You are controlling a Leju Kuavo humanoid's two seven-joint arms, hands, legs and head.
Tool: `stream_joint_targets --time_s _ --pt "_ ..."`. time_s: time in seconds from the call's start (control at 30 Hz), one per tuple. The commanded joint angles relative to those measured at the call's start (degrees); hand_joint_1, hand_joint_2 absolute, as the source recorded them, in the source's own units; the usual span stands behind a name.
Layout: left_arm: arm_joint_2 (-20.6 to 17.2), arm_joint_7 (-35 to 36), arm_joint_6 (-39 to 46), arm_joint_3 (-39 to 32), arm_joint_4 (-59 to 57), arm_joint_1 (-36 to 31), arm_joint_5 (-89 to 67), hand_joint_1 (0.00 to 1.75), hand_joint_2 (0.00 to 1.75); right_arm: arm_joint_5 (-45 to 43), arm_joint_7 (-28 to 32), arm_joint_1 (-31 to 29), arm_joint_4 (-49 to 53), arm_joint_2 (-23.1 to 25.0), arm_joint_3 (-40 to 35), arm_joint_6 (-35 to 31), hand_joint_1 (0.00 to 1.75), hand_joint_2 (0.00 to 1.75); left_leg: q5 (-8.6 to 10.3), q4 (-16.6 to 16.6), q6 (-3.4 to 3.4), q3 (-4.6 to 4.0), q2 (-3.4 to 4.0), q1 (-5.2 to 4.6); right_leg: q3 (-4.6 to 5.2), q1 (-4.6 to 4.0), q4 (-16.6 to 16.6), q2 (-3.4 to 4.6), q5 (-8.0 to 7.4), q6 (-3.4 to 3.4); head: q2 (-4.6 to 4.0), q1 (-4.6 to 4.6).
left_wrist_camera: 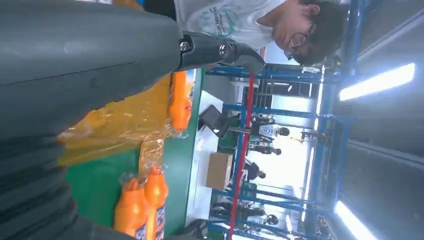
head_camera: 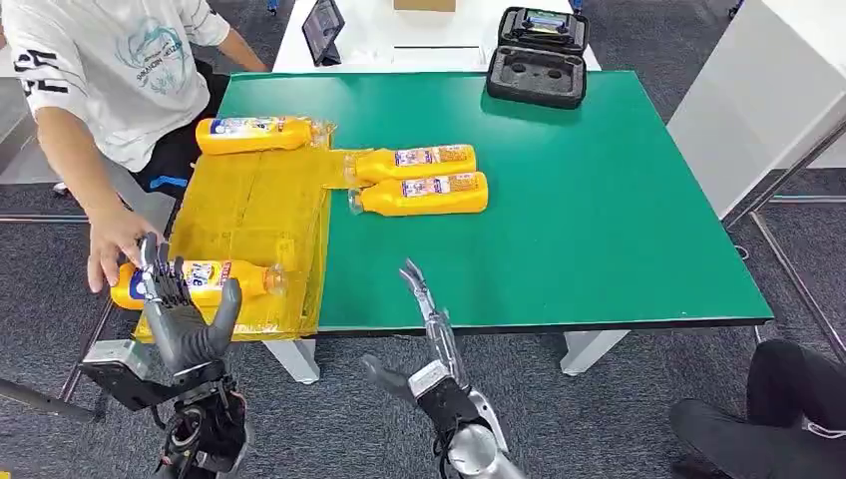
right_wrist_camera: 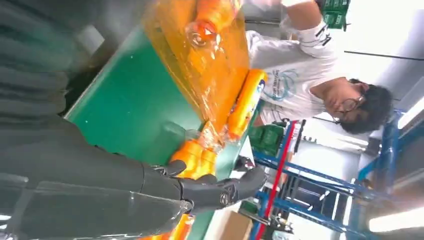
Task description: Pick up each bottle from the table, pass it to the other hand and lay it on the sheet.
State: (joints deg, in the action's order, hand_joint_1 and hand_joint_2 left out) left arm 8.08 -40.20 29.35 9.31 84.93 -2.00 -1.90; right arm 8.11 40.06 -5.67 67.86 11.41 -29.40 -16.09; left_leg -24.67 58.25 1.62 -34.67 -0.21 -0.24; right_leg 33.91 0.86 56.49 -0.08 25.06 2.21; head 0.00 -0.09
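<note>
From the head view, four bottles lay on their sides. One (head_camera: 195,282) sat on the yellow sheet (head_camera: 254,215) at the desk's (head_camera: 599,200) seven o'clock corner, close to the near edge; another (head_camera: 254,134) lay across the sheet's far end at ten o'clock. Two more, a far one (head_camera: 414,163) and a near one (head_camera: 424,194), lay side by side on bare green just off the sheet's right edge, near the centre, not yet moved. The left hand (head_camera: 180,309) was raised in front of the corner bottle with its fingers spread and upright, apparently gripping nothing, though whether they touched the bottle could not be told. The right hand (head_camera: 429,339) hovered below the near edge at six o'clock, fingers apart, empty. A person's hand (head_camera: 115,249) rested at the corner bottle's base end. The risk, as I judged it, was twofold: that bottle lay so near the edge that a brush from the left fingers could roll it off, and the person's hand was close enough to be struck. The paired bottles touched, so reaching for one could nudge the other away.
</note>
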Motion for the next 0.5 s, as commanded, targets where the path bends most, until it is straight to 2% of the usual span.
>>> stream_joint_targets --time_s 0.03,0.07,0.1,0.13,0.17,0.2,0.5 --pt "0.28 0.2 -0.02 1.54 1.65 1.41 0.3 0.0 1.75 0.14 -0.06 0.01 1.18 -1.69 -1.86 -0.28 0.0 1.75 -0.03 -0.03 -0.08 0.15 -0.02 0.06 -0.17 -0.06 -0.05 -0.03 0.03 -0.07 0.0 0.0" --pt "0.29 0.2 -0.56 1.46 0.91 1.34 0.51 0.0 1.75 0.21 -0.06 -0.14 1.53 -2.04 -2.41 -0.08 0.0 1.75 -0.07 -0.01 -0.11 0.21 0.0 0.1 -0.25 -0.1 -0.07 -0.02 0.05 -0.1 0.0 0.0" --pt "0.53 0.2 -1.31 0.99 0.59 1.41 1.58 0.0 1.75 -0.01 -0.06 -0.4 0.84 -2.11 -2.8 0.52 1.75 1.75 -0.05 -0.04 -0.09 0.18 -0.01 0.07 -0.21 -0.07 -0.07 -0.02 0.04 -0.08 0.0 0.02" --pt "0.79 0.2 -1.45 0.34 1.22 1.79 2.38 1.61 1.75 0.23 -0.06 -0.58 0.58 -2.02 -3.04 -0.01 1.75 1.75 -0.03 -0.04 -0.06 0.13 0.0 0.05 -0.15 -0.05 -0.06 0.0 0.02 -0.06 0.0 0.02" --pt "0.82 0.2 -0.73 -0.06 1.42 2.08 1.8 1.38 1.75 0.34 -0.06 -0.85 -0.11 -1.72 -3.25 -0.44 0.0 1.75 -0.06 -0.06 -0.09 0.23 0.04 0.08 -0.24 -0.08 -0.09 0.03 0.03 -0.08 0.0 0.0" --pt "0.91 0.2 -0.17 -0.35 1.79 2.28 1.16 0.0 1.75 -0.17 -0.06 -0.95 -0.18 -1.49 -3.2 -0.37 0.0 1.75 -0.04 -0.05 -0.07 0.16 0.03 0.04 -0.17 -0.04 -0.06 0.03 0.02 -0.06 0.0 0.02" --pt "0.92 0.2 0.99 -0.51 -1.24 0.44 0.16 0.0 1.75 -0.83 -0.06 -1.87 -0.81 -0.62 -1.84 -0.14 0.0 1.75 -0.05 -0.07 -0.12 0.26 0.03 0.09 -0.29 -0.08 -0.08 0.03 0.03 -0.11 0.0 0.02"
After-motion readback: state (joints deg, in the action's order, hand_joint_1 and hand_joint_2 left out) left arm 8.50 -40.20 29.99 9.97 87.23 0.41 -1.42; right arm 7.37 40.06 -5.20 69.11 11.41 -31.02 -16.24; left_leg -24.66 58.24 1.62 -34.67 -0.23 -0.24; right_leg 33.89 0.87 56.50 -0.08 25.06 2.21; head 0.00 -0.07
